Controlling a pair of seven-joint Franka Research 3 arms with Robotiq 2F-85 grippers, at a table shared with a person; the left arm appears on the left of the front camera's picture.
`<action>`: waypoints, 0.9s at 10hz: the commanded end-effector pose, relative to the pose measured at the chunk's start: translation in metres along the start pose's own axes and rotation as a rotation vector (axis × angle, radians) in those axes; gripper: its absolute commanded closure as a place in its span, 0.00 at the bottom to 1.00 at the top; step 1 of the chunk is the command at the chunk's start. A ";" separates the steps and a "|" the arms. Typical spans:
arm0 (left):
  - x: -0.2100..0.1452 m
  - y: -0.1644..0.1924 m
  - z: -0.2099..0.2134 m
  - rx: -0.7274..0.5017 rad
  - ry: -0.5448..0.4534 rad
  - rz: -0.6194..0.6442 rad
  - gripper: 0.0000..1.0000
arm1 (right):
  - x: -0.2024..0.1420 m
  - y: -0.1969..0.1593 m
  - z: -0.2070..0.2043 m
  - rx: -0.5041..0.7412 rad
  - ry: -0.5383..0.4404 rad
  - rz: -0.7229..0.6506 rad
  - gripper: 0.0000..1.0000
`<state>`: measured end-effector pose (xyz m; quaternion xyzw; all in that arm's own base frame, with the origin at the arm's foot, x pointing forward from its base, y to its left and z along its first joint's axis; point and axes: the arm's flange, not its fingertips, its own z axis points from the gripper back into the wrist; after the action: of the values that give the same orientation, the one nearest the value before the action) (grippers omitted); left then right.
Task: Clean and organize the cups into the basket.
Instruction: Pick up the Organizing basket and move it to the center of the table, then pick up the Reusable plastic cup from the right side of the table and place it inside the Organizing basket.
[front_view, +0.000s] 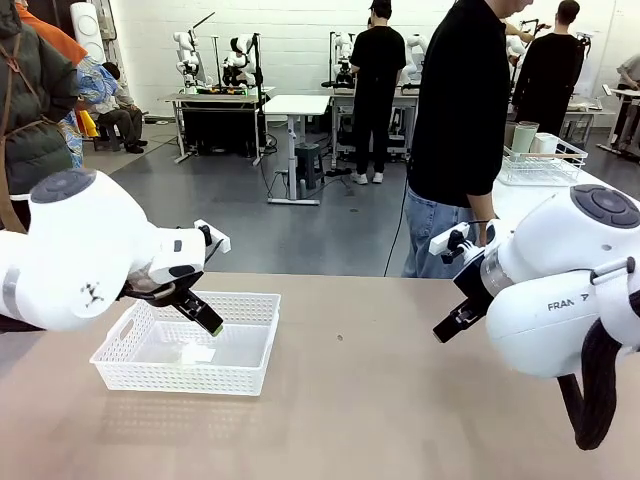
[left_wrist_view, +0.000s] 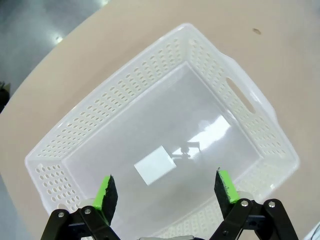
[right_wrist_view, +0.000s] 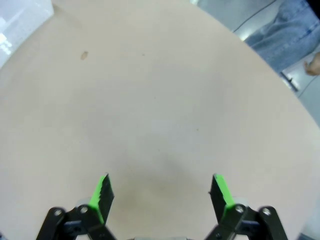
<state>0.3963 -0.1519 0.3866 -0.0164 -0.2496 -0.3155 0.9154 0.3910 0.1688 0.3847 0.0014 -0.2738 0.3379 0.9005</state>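
Basket (front_view: 180, 378) of white lattice plastic sits on the tan counter (front_view: 400, 410) toward the robot's left, with nothing in it but a small white rectangular patch (front_view: 197, 352) on its floor. The left gripper (front_view: 211, 323) hangs over the basket with its fingers angled downward toward the inside, above the wall nearer the robot. In the left wrist view the left gripper (left_wrist_view: 165, 189) stands fully spread, green pads (left_wrist_view: 106, 196) wide apart and nothing between them, and under it lie the basket (left_wrist_view: 150, 65), one handle cut-out (left_wrist_view: 239, 94) and the white patch (left_wrist_view: 155, 165); no contact with the plastic can be seen. The left arm comes in low from the left edge, its wrist bent down over the basket's near corner. The right gripper (front_view: 448, 326) is held above bare counter on the robot's right, well apart from the basket, pointing down and inward. The right wrist view shows the right gripper (right_wrist_view: 160, 190) equally wide and holding nothing, over plain counter (right_wrist_view: 150, 100). The cups (front_view: 524, 138), a pale green one and a white one, stand upright in a white wire rack (front_view: 545, 170) on another table at the far right, just beyond a person (front_view: 460, 110) in black and jeans who stands at the counter's far side
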 end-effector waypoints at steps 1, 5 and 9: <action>-0.078 -0.005 0.078 -0.064 0.030 -0.107 0.00 | -0.095 0.038 0.062 -0.065 0.049 0.072 0.00; -0.183 -0.026 0.135 0.102 0.170 -0.268 0.00 | -0.216 0.091 0.111 -0.191 0.323 0.164 0.00; -0.060 0.031 0.184 0.122 0.280 -0.246 0.00 | -0.021 0.028 0.103 -0.192 0.354 0.151 0.00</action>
<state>0.2909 -0.0584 0.5318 0.1420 -0.1566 -0.3926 0.8951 0.2908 0.1613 0.4667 -0.1706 -0.1269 0.3773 0.9014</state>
